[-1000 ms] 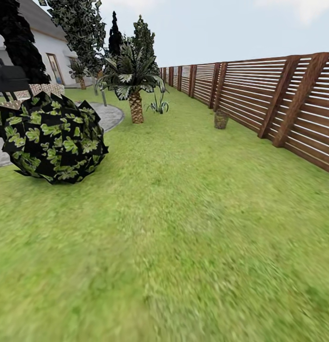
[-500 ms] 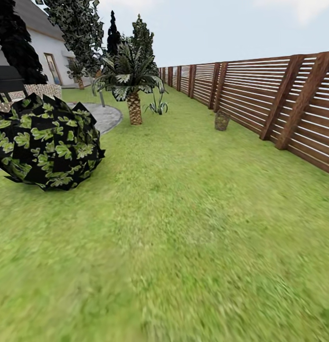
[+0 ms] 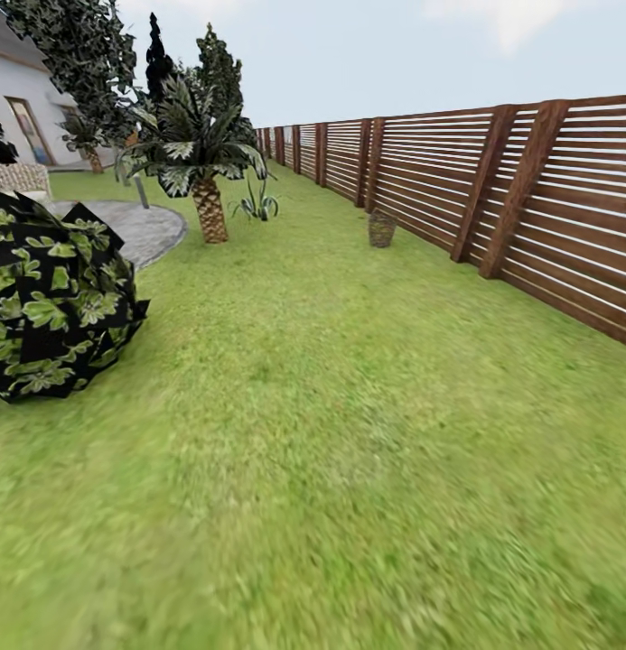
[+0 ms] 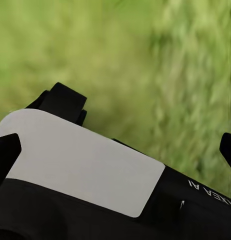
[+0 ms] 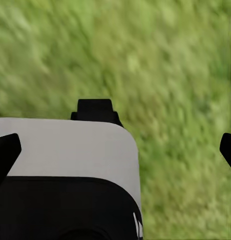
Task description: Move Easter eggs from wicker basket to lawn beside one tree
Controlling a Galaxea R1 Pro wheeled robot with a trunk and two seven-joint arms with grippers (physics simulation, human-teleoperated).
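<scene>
Your view has swung to the right over the last second: the round bush (image 3: 51, 302) and the short palm (image 3: 200, 153) have slid toward the left edge of the head view, and the wicker basket (image 3: 381, 228) now sits nearer its middle. That is the camera turning, not the things moving. The basket stands on the lawn (image 3: 331, 451) close by the wooden fence (image 3: 493, 190), well ahead of you; whether eggs lie inside is too small to tell. So you are lining up on it, and the drive across the grass remains. Both wrist views show tool tips wide at the frame edges over grass, so each tool reads as spread and empty.
</scene>
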